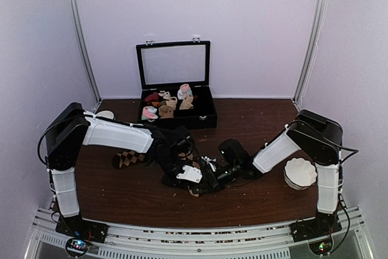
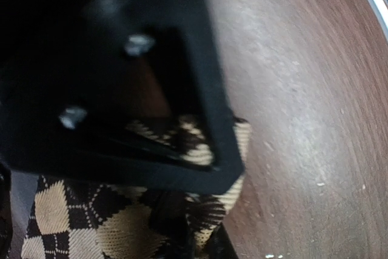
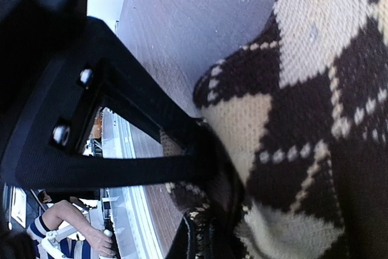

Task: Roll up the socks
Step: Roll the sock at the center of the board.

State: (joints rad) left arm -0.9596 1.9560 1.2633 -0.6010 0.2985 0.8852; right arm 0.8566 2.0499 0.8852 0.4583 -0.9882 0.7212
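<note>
The socks (image 1: pixel 130 158) lie before the box (image 1: pixel 182 122); the left gripper (image 2: pixel 212 210) pinches a bunched edge, jaws nearly together; the right gripper (image 3: pixel 203 192) is clamped tight on another fold; light, floppy knit, likely to unroll; best held at the edge through both layers.

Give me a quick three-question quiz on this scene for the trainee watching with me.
1. True or false: the black case at the back has its lid shut.
2. The white bowl lies: A on the robot's left, B on the robot's right, C inside the case.
3. What is the right end effector shut on?

Key: 1 false, the lid stands open. 2 B. 3 the socks, the brown and tan argyle pair.
</note>
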